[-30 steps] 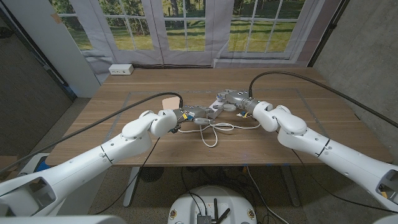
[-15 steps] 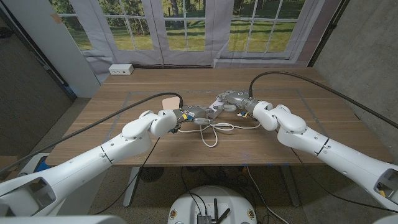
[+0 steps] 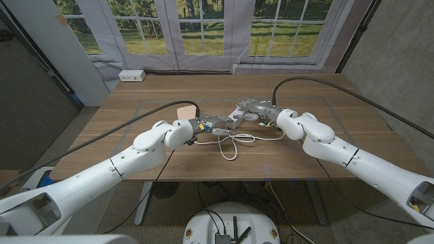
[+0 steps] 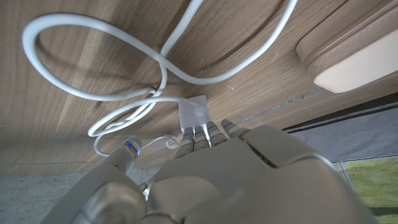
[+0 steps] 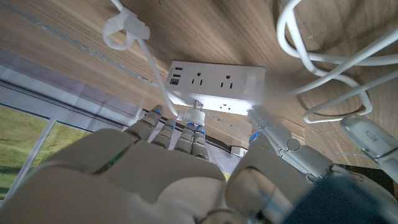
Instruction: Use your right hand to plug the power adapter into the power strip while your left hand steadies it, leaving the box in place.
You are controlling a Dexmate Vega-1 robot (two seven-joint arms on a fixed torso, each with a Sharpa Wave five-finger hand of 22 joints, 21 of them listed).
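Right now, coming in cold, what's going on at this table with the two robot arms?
Both hands meet mid-table over a looped white cable. The left hand has its fingertips at the end of the white power strip, where its cable enters. The right hand has its fingertips at the white power adapter beside the strip, whose prongs still show, so it is not fully plugged in yet. The left hand is open, not gripping; whether the right hand actually grips is unclear. The box sits behind the left hand, untouched.

Your two arms wear smooth glossy white shells with dark seams at the joints, a thick black cable arching off each forearm; your left hand (image 3: 205, 125) and right hand (image 3: 248, 111) are grey metal, fingers (image 5: 181, 138) beige-grey with small blue marks
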